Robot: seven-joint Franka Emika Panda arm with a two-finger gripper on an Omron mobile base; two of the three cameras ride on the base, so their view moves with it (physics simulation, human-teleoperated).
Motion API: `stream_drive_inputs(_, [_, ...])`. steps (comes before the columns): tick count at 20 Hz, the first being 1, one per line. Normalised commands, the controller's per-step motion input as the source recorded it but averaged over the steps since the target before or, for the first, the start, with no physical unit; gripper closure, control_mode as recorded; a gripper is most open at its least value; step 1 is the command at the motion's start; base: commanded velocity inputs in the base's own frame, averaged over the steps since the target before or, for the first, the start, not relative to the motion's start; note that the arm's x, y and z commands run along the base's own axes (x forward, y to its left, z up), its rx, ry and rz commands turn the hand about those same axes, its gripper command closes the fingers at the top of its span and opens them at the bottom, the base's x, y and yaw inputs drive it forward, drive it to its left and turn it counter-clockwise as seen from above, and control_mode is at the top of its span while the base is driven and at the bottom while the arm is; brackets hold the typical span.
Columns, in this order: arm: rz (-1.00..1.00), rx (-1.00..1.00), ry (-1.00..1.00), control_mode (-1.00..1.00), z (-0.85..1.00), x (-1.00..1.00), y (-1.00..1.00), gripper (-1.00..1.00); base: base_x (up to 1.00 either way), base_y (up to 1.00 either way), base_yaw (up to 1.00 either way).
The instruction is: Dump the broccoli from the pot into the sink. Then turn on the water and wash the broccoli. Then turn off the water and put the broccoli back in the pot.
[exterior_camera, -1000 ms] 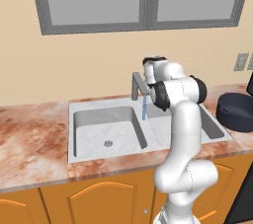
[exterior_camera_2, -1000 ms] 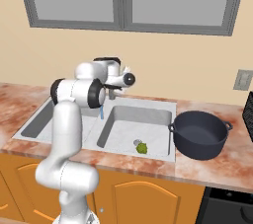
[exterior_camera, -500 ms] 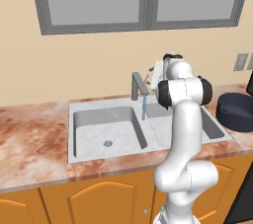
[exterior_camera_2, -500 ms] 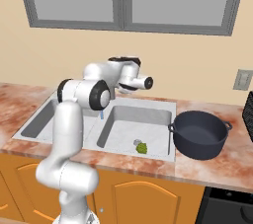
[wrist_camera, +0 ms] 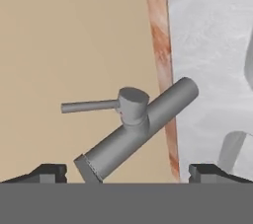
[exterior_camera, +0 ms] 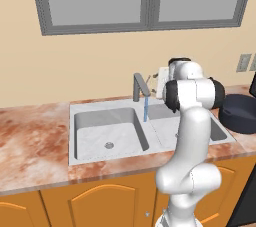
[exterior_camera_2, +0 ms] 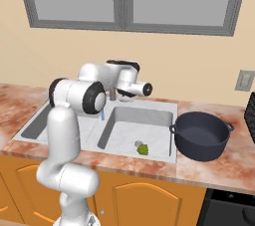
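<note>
Yellow-green and lumpy, the broccoli (exterior_camera_2: pixel 142 148) sits in the right basin of the marbled grey sink (exterior_camera_2: pixel 164 104), we see. Blue water (exterior_camera: pixel 146 109) runs thin from the angular faucet (wrist_camera: pixel 133 130). Our pincer (wrist_camera: pixel 127 172) is spread wide, empty. Navy pot (exterior_camera_2: pixel 201 135) rests on the mottled surface (exterior_camera_2: pixel 226 168).

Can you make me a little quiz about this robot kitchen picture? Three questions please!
1. True or false: the broccoli lies inside the pot.
2. Is water running from the faucet? A) yes B) no
3. The gripper near the faucet handle is open or shut?

Key: 1. False, it lies in the sink, in the basin next to the pot. 2. A, a thin blue stream falls. 3. Open, fingertips wide apart.
</note>
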Motion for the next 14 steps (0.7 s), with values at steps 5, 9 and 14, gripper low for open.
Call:
stream_drive_inputs(5, [0.00,-0.16,0.29,-1.00,0.00,0.15,0.28,-1.00,0.00,0.00,0.00])
stream_drive_inputs(9, [-0.04,-0.02,0.23,-1.00,0.00,0.14,-0.07,-1.00,0.00,0.00,0.00])
stream_drive_inputs(14, [-0.05,0.00,0.12,-1.00,0.00,0.00,-0.40,-1.00,0.00,0.00,0.00])
